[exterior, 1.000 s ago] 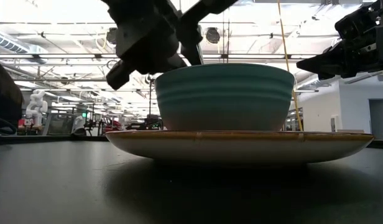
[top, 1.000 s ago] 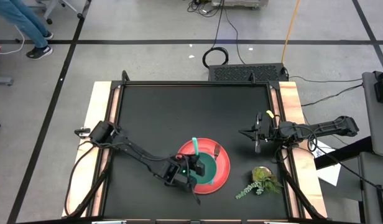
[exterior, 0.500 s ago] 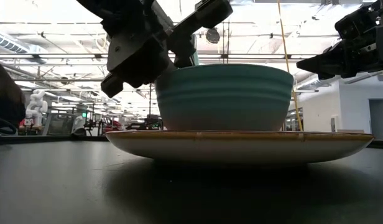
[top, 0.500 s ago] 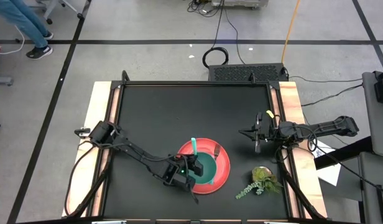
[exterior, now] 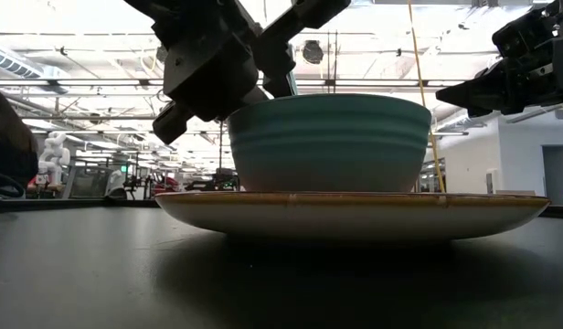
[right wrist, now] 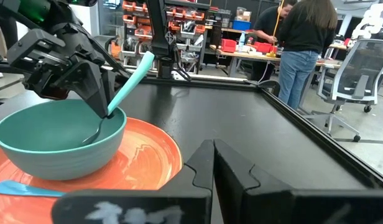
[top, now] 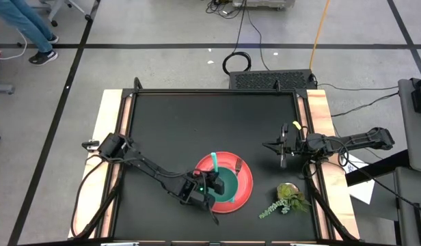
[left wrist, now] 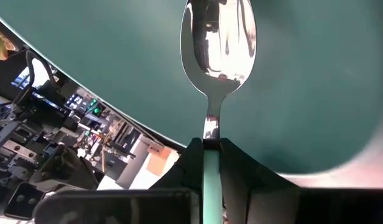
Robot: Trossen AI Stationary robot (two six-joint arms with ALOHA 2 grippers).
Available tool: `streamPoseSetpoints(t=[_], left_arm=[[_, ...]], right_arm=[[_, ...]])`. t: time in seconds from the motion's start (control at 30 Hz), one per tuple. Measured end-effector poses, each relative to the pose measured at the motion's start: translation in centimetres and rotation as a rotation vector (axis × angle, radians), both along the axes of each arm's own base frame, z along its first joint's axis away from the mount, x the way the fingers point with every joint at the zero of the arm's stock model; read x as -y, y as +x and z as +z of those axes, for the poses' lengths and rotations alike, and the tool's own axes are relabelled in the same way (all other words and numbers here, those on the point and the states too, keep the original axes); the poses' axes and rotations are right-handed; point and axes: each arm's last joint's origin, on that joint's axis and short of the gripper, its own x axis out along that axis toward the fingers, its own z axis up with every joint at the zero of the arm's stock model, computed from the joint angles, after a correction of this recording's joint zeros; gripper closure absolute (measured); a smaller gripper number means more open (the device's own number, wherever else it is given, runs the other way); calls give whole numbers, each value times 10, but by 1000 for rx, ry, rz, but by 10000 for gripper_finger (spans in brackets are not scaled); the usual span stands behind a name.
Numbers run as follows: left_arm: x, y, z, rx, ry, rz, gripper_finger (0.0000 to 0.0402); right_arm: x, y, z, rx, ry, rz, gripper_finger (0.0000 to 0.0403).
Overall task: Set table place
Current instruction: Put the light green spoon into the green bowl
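One spoon, L fingers lowered slightly

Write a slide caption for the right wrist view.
Left end effector holds a teal-handled spoon in the green bowl on the red plate; a blue utensil lies beside the bowl.

Tabletop: black, matte, rect., light wood strips on left & right sides. Directly on it: red plate, round, raised rim, near front edge, approx. mid-width; small green plant sprig, front-right corner, near plate, not touching. Rest of surface bare.
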Motion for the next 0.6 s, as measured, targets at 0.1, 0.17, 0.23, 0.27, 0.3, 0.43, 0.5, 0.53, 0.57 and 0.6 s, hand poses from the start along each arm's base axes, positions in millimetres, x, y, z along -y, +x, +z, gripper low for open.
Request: streamPoseSetpoints(t=[0.1, 0.17, 0.23, 0.27, 0.3, 0.43, 0.5, 0.53, 0.57, 0.6], left_arm=[[0, 0, 0, 2, -19, 2, 375], [1, 0, 0, 6, -29, 6, 375], [1, 0, 0, 11, -38, 11, 375], [2, -1, 0, 12, -40, 11, 375], [2, -1, 0, 13, -42, 11, 375], [5, -2, 0, 16, -46, 6, 375], [6, -2, -1, 18, -62, 8, 375], [6, -2, -1, 20, -77, 11, 375], [6, -2, -1, 22, -86, 13, 375], [6, -2, -1, 26, -94, 18, 375]], right_arm=[[0, 0, 0, 0, 0, 0, 403], [0, 0, 0, 0, 0, 0, 403], [0, 0, 0, 0, 0, 0, 403], [0, 0, 0, 0, 0, 0, 403], [0, 0, 0, 0, 0, 0, 403], [0, 0, 0, 0, 0, 0, 403], [0, 0, 0, 0, 0, 0, 403], [0, 0, 0, 0, 0, 0, 403], [0, 0, 0, 0, 0, 0, 403], [0, 0, 0, 0, 0, 0, 403]])
